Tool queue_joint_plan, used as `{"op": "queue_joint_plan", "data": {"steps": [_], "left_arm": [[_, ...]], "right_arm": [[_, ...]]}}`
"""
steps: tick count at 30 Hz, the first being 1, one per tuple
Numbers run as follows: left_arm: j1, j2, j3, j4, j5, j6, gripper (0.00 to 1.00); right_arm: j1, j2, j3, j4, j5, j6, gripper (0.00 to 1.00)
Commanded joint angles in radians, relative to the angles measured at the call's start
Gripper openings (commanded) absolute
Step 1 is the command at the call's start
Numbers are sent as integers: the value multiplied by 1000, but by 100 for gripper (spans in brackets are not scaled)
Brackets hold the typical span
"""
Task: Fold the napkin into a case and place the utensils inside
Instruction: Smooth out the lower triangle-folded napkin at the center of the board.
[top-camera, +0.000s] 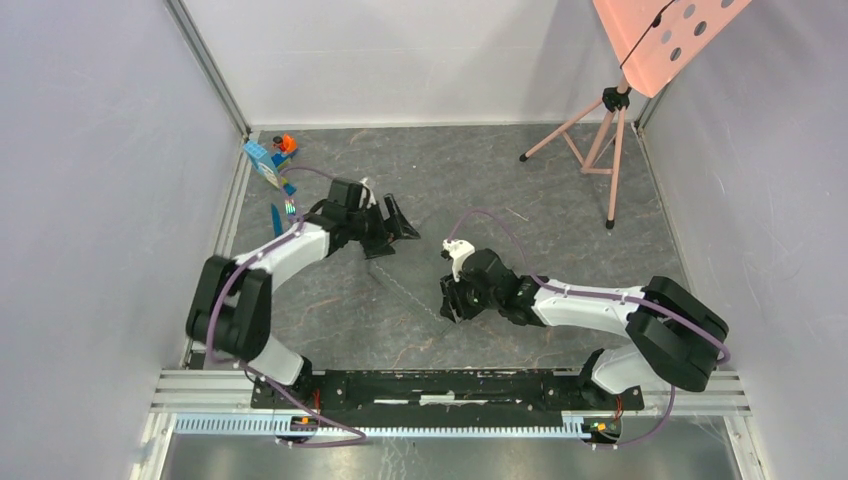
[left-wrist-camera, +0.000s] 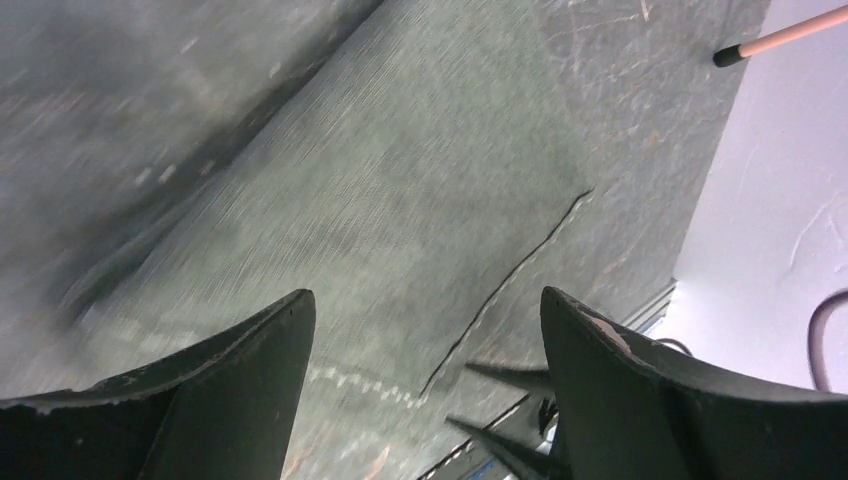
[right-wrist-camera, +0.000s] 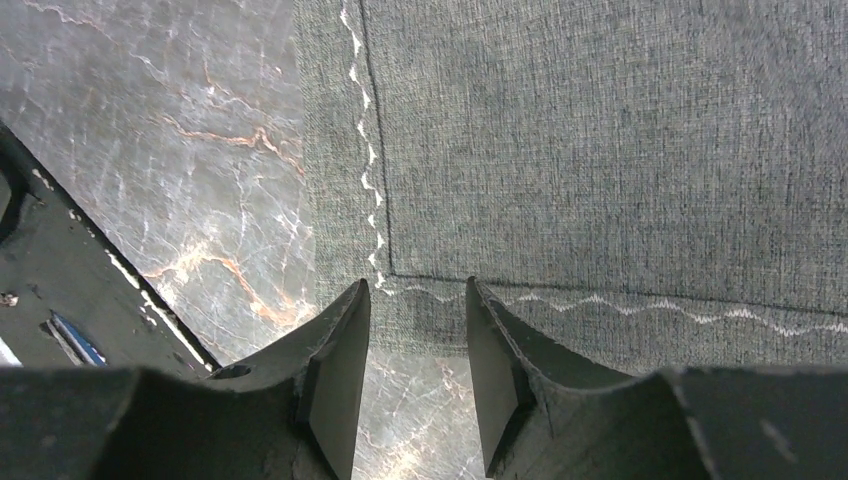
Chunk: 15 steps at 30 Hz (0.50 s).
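Note:
The dark grey napkin (top-camera: 420, 270) lies flat on the marbled table between my two grippers. The right wrist view shows its corner (right-wrist-camera: 600, 150) with the pale zigzag stitching. My right gripper (right-wrist-camera: 417, 292) hovers at that near hem, jaws partly open, the cloth's edge in the gap and nothing pinched; in the top view it (top-camera: 451, 301) is at the napkin's near right. My left gripper (left-wrist-camera: 425, 293) stands wide open over the cloth (left-wrist-camera: 400, 190), at the napkin's far left (top-camera: 400, 228). The utensils, a blue knife (top-camera: 276, 218) and a shiny-headed fork (top-camera: 290, 208), lie far left beyond the left arm.
Blue and orange toy blocks (top-camera: 270, 160) sit in the far left corner. A pink tripod (top-camera: 600, 140) carrying a perforated pink board (top-camera: 665, 35) stands at the back right. Grey walls close in both sides. The arms' black mounting rail (top-camera: 450, 385) runs along the near edge.

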Motion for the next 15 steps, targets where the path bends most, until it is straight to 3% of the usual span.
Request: {"op": "queue_joint_plan", "data": {"steps": [1, 6, 15], "left_arm": [[-45, 206, 196, 201, 126, -69, 87], [-80, 431, 349, 333, 184, -122, 84], [-87, 705, 547, 321, 219, -161, 84]], "right_arm": [[6, -2, 19, 45, -11, -4, 46], [7, 19, -58, 138, -48, 15, 44], [12, 28, -110, 155, -51, 13, 41]]}}
